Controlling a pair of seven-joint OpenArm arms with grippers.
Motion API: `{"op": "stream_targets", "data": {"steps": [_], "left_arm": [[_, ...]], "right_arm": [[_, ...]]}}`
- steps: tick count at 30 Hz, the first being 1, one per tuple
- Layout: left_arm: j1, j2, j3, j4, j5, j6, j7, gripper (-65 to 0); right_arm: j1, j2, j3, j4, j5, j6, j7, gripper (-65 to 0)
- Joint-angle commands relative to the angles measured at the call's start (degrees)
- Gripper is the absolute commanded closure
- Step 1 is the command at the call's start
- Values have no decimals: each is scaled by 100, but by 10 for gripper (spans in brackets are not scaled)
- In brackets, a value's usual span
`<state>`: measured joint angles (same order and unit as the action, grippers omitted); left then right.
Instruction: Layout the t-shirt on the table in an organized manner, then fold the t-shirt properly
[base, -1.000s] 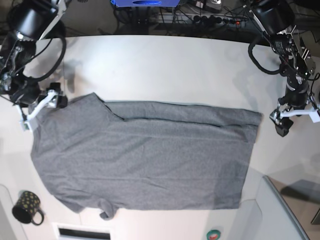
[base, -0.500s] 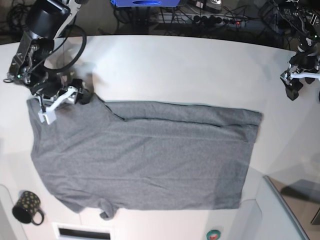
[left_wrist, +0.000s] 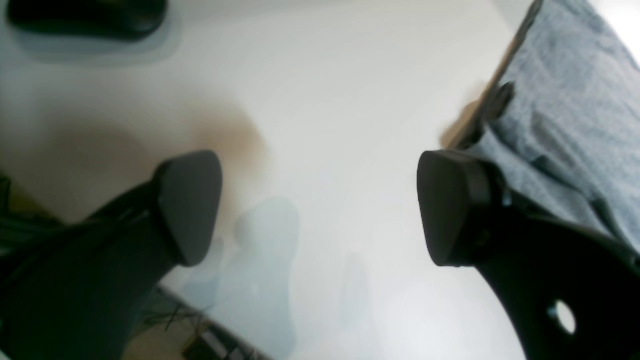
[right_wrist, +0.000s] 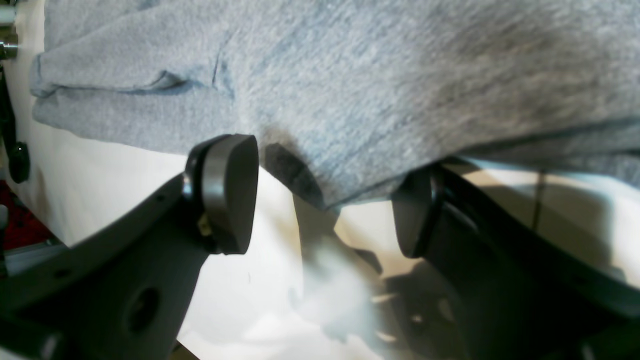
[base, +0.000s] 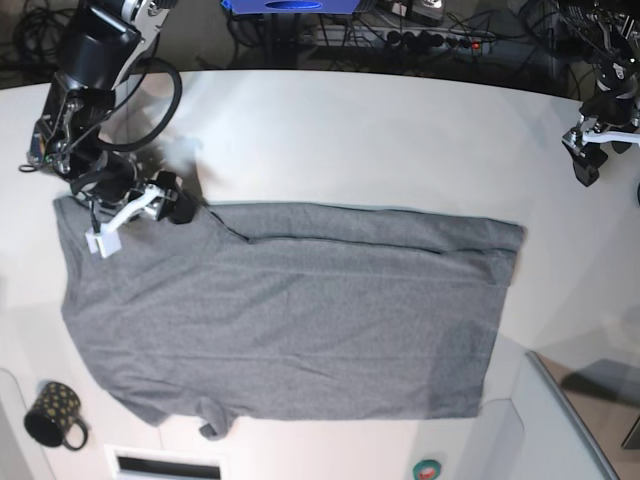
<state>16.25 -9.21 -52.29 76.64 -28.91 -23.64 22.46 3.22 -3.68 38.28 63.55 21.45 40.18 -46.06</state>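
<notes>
1. Right gripper (base: 135, 213), at 10 o'clock on the table (base: 350, 130): jaws spread, straddling the t-shirt (base: 290, 310) corner without pinching.
2. Left gripper (base: 588, 160), at 2 o'clock: jaws spread, empty.
3. T-shirt lies flat, centre; its neckline is hidden.

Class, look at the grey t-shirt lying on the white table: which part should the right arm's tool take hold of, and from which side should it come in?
Probably the far corner of the t-shirt beside the right tool. There the cloth ends in a free edge over bare table, so one finger could slide under it from the table side. The tool stands open around that edge.
</notes>
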Motion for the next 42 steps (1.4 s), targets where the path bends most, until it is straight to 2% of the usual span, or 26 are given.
{"op": "stream_targets", "data": {"steps": [1, 5, 9, 16, 19, 21, 22, 24, 27, 28, 29, 35, 42], "left_arm": [[-12, -103, -15, 85, -76, -32, -140, -586], [-12, -103, -15, 85, -76, -32, -132, -586], [-21, -103, -6, 85, -76, -32, -123, -586], [-38, -112, -15, -134, -76, -32, -132, -586], [-38, -120, -23, -231, -76, -32, -140, -586], [-21, -120, -15, -231, -76, -32, -149, -586], [-21, -120, -15, -231, -76, -32, -149, -586], [-21, -112, -15, -231, -76, -32, -149, -586], [-21, -112, -15, -222, -76, -32, -149, -586], [-21, -112, -15, -222, -76, -32, -149, -586], [-29, -112, -15, -222, -76, -32, -149, -586], [-47, -112, -15, -222, -76, -41, -149, -586], [-29, -120, -32, -222, -76, -41, -149, -586]], "right_arm": [[-81, 30, 18, 146, -216, -18, -207, -383], [-239, -5, -26, 621, -207, -18, -216, -383], [-239, 3, -26, 621, -207, -18, -216, -363], [-212, 12, -35, 621, -207, -18, -216, -99], [-212, 21, -35, 630, -207, -18, -251, -48], [-221, 3, 18, 682, -198, -18, -462, -65], [-230, 12, 27, 726, -189, -18, -567, -93], [-327, 12, 27, 876, -189, -18, -682, -206], [-467, -5, 27, 1078, -189, -18, -532, -428], [-476, -5, 27, 1043, -189, -18, -435, -486], [-467, -5, 27, 981, -189, -18, -356, -509], [-221, 39, 27, 454, -189, -18, -163, -464], [-45, 109, 27, 313, -198, -18, -154, -459]]}}
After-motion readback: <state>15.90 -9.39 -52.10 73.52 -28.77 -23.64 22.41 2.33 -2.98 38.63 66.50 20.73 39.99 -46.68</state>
